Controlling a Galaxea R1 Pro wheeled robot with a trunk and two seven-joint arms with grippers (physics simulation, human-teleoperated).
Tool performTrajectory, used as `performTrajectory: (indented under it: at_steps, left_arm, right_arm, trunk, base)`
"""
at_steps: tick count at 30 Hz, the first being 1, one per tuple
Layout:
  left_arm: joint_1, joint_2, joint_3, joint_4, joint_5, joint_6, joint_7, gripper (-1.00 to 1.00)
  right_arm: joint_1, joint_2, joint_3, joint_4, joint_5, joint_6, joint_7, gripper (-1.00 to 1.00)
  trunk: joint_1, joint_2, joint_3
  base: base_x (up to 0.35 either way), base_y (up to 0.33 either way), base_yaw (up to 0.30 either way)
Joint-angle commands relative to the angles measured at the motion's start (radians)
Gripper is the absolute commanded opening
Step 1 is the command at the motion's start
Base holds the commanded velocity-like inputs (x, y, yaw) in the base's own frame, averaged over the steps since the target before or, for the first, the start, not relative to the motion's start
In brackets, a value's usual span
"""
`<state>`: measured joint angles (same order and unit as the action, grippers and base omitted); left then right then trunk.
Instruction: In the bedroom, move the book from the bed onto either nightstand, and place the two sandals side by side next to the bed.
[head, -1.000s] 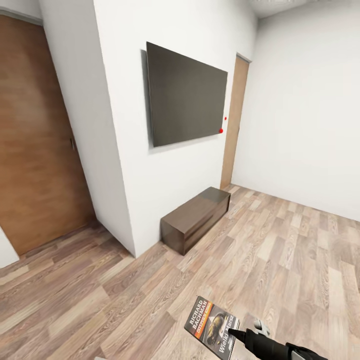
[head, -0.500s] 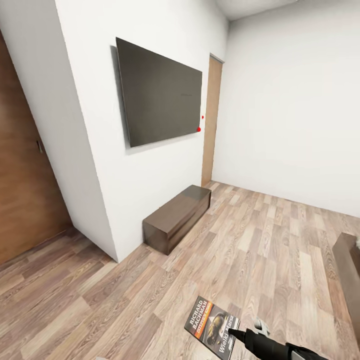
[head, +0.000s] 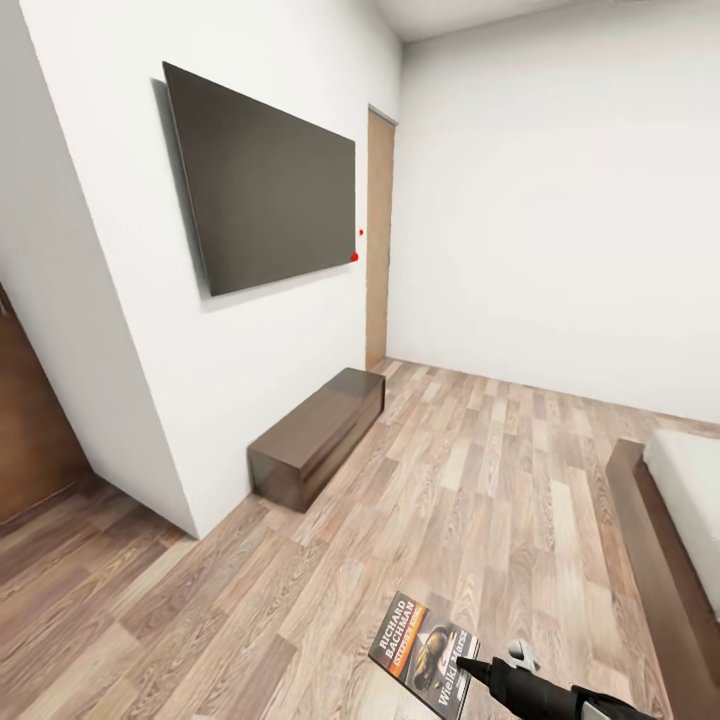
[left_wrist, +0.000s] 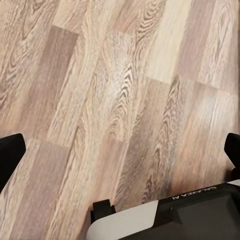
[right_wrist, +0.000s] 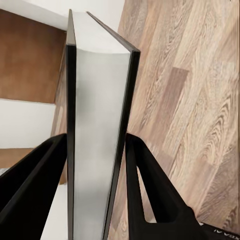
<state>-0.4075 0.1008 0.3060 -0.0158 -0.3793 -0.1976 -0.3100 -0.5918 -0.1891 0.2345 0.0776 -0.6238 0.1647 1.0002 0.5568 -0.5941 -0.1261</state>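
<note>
Your right gripper (head: 478, 668) sits at the head view's lower edge, its arm cut off by the frame. Only the dark fingertip and a pale part behind it show there. The book (head: 424, 651) is clamped in it, cover up toward the head camera, "RICHARD BACHMAN" readable, lower corner cut off by the frame edge.

Right wrist view: you look along the book's (right_wrist: 97, 135) page edge, pale pages between two dark covers. One black finger (right_wrist: 30, 180) presses each cover, so the jaws are closed onto the book's thickness. The book hides only a strip of what lies ahead of it.

Left gripper: in the left wrist view, black fingertips (left_wrist: 11, 157) sit at opposite edges of the picture, wide apart, nothing between them but plank floor (left_wrist: 125, 95). Spread open, empty.

The bed (head: 660, 570) enters at the head view's right edge: dark wooden frame rail with pale mattress above it, most of it cut off. It lies to the right of the held book, apart from it.

Ahead and to the left, a low dark bench cabinet (head: 318, 435) stands against the white wall under a wall-mounted black screen (head: 265, 180). A narrow wooden door (head: 378, 240) stands in the corner beyond. A brown door (head: 30, 440) is partly cut off at far left.

Open plank floor runs between the cabinet and the bed rail, back to the far wall.
</note>
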Motion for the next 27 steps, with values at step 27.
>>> performTrajectory:
  at_steps: [27]
  left_arm:
    - [-0.001,-0.013,0.008,0.0,-0.01,-0.003,-0.003,1.0]
  right_arm:
    - [-0.002,0.0,0.002,0.002,-0.011,0.009,0.005,-1.0]
  trunk:
    - [0.0,-0.002,-0.011]
  base:
    - [0.0,0.0,-0.275]
